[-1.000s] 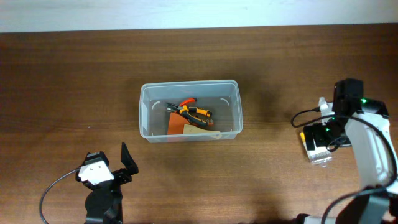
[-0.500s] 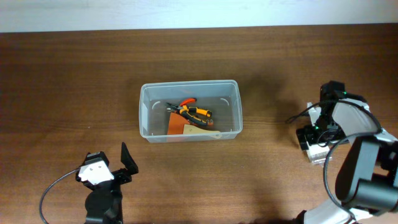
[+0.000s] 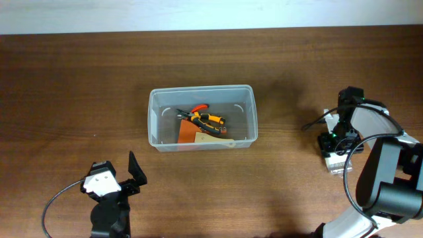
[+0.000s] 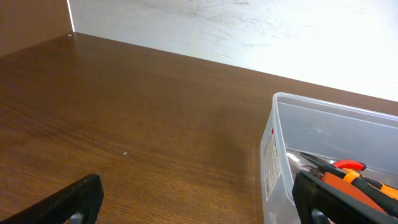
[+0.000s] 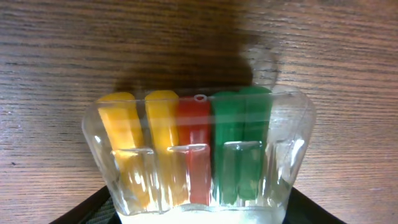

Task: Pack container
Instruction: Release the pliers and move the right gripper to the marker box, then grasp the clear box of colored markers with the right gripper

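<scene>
The container (image 3: 153, 120) is a large clear tub at the table's middle. It holds orange-handled pliers (image 3: 206, 118), a flat orange piece (image 3: 187, 135) and a pale stick (image 3: 215, 140). Its left wall (image 4: 280, 162) and the pliers (image 4: 348, 177) show in the left wrist view. My left gripper (image 3: 132, 175) (image 4: 199, 202) is open and empty, near the front edge, left of the tub. My right gripper (image 3: 338, 147) (image 5: 202, 208) is far right of the tub. Its open jaws straddle a small clear case of yellow, red and green bits (image 5: 199, 149) (image 3: 340, 165) lying on the table.
Bare brown wood (image 3: 284, 185) lies between the tub and the small case. A white wall (image 4: 249, 25) runs along the table's far edge. The right arm's cable (image 3: 317, 122) loops just left of the right gripper.
The right arm came down over the small case, which stays on the table. The left arm and the tub have not moved.
</scene>
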`<act>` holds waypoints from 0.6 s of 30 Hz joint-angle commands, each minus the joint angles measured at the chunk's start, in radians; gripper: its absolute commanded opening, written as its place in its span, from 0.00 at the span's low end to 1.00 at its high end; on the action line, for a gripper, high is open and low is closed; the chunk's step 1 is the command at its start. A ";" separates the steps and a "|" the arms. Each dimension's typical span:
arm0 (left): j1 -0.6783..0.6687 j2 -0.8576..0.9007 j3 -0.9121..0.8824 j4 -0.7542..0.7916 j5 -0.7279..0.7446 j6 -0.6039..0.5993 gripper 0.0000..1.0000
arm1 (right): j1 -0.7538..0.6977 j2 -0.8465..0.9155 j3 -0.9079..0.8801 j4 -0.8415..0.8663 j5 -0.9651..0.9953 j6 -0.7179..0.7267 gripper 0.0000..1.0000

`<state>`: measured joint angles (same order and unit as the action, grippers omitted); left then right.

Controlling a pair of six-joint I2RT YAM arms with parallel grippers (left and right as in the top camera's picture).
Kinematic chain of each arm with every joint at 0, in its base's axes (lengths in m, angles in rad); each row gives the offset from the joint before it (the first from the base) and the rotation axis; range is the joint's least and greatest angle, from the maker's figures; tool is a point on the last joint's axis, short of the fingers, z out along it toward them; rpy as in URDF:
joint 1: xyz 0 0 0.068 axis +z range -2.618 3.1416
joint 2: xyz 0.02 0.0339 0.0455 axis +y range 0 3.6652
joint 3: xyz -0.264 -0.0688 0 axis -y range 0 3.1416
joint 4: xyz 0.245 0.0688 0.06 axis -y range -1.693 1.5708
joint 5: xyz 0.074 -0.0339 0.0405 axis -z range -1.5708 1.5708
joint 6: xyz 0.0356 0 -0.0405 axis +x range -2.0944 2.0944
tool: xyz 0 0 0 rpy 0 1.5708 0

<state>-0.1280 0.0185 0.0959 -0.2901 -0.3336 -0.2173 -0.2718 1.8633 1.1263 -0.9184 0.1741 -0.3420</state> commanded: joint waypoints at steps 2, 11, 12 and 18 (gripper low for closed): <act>-0.003 -0.006 -0.003 -0.002 -0.003 0.009 0.99 | -0.005 0.006 -0.006 0.018 -0.021 0.010 0.50; -0.003 -0.006 -0.003 -0.002 -0.004 0.009 0.99 | -0.003 0.006 0.090 -0.021 -0.074 0.010 0.45; -0.003 -0.006 -0.003 -0.002 -0.003 0.009 0.99 | -0.003 0.006 0.113 -0.033 -0.088 0.010 0.44; -0.003 -0.006 -0.003 -0.002 -0.003 0.009 0.99 | 0.004 0.006 0.295 -0.116 -0.208 0.010 0.43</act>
<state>-0.1280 0.0185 0.0959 -0.2897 -0.3336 -0.2173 -0.2714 1.8694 1.3319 -1.0172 0.0525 -0.3401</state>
